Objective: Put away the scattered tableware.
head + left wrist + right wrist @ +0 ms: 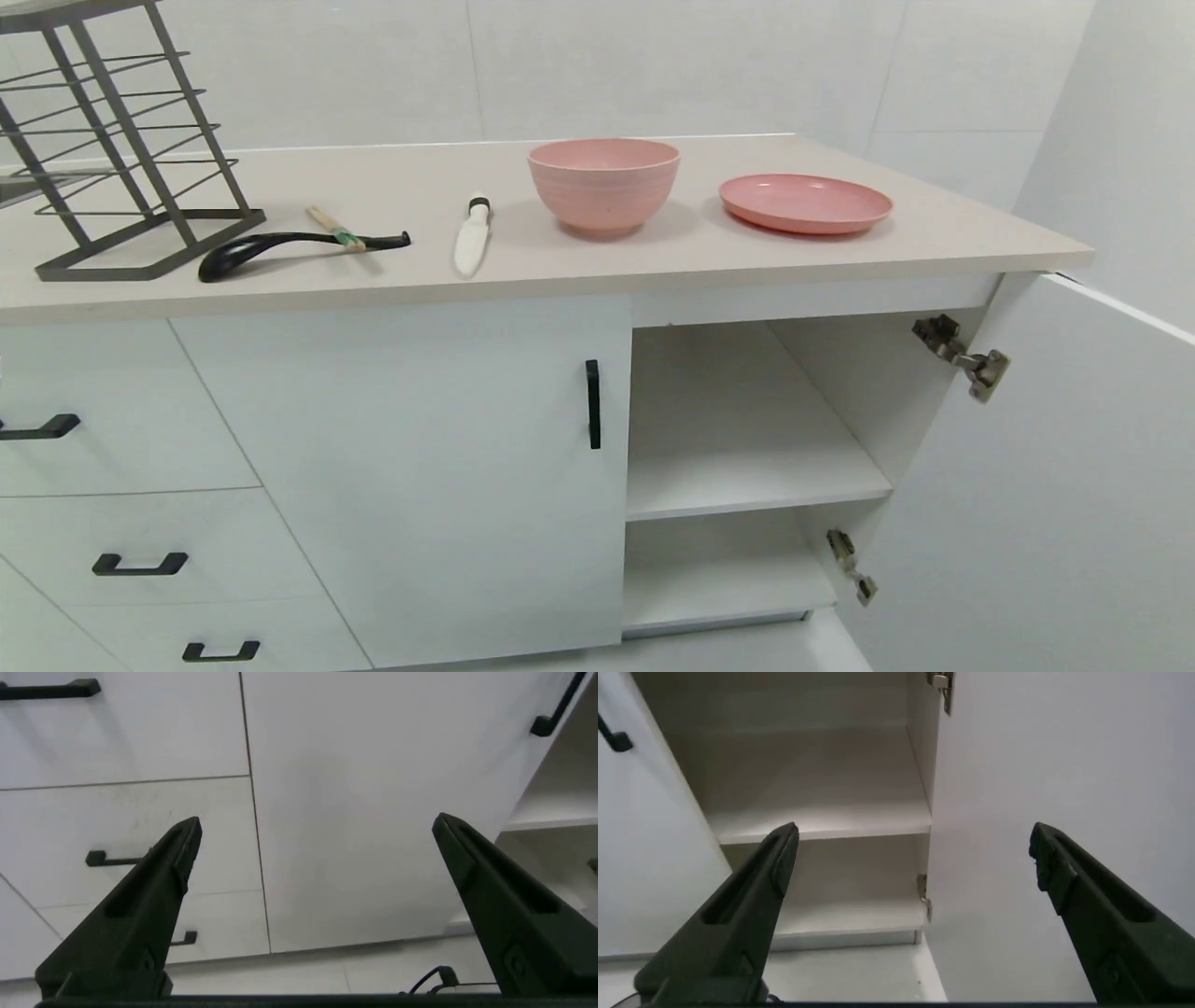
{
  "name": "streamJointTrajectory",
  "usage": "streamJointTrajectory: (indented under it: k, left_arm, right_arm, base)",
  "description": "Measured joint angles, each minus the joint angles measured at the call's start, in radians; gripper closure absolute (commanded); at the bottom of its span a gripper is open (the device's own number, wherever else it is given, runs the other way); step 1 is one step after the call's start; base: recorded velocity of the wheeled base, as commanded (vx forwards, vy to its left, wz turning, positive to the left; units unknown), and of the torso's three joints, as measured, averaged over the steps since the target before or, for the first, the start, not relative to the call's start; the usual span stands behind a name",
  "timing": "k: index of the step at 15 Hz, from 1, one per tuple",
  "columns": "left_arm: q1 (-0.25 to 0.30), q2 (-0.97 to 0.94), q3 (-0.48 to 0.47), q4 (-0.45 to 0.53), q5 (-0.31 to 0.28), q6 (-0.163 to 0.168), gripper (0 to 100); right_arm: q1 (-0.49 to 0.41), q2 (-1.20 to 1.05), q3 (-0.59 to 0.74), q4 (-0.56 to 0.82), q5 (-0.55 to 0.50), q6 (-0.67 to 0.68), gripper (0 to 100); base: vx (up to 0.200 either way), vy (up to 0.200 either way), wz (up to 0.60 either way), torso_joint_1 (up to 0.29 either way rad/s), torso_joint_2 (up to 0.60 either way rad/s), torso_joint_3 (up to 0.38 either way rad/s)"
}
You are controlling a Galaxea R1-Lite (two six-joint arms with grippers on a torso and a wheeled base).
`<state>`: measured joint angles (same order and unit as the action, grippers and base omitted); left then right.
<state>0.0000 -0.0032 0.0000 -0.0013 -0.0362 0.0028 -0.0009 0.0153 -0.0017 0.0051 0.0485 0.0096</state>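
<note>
Tableware lying along the countertop [934, 238]; both grippers hanging spread and holding nothing, low before the cabinet fronts.

Pink bowl [603, 182] is sitting upright at upper centre of the head view, with the pink plate [805, 202] near it on the right, not touching. Left of the bowl a white knife [473, 233] is lying, then a black ladle [280, 247] with chopsticks [336, 228] across its handle, beside a wire rack [121, 140] at upper left. Left gripper [318, 826] is facing the closed door [374, 812] and drawers [121, 831]. Right gripper [913, 833] is facing the open shelves [822, 821]. Both are well apart from the tableware.
</note>
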Motion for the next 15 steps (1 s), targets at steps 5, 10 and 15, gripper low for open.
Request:
streamJointTrajectory:
  k: [5,10,15]
  left_arm:
    - [0.000,0.000,0.000,0.001,-0.001,0.001,0]
    - [0.000,0.000,0.000,0.000,0.000,0.002,0]
    - [0.000,0.001,0.000,0.000,-0.001,0.001,0]
  right_arm:
    - [-0.001,0.000,0.000,-0.001,-0.002,0.000,0]
    - [0.000,0.000,0.000,-0.001,-0.002,0.000,0]
    - [0.000,0.000,0.000,-0.001,-0.001,0.000,0]
  base:
    - [0.000,0.000,0.00,0.090,-0.18,-0.173]
    - [0.000,0.000,0.00,0.125,-0.52,-0.271]
    - [0.000,0.000,0.00,0.252,-0.47,-0.271]
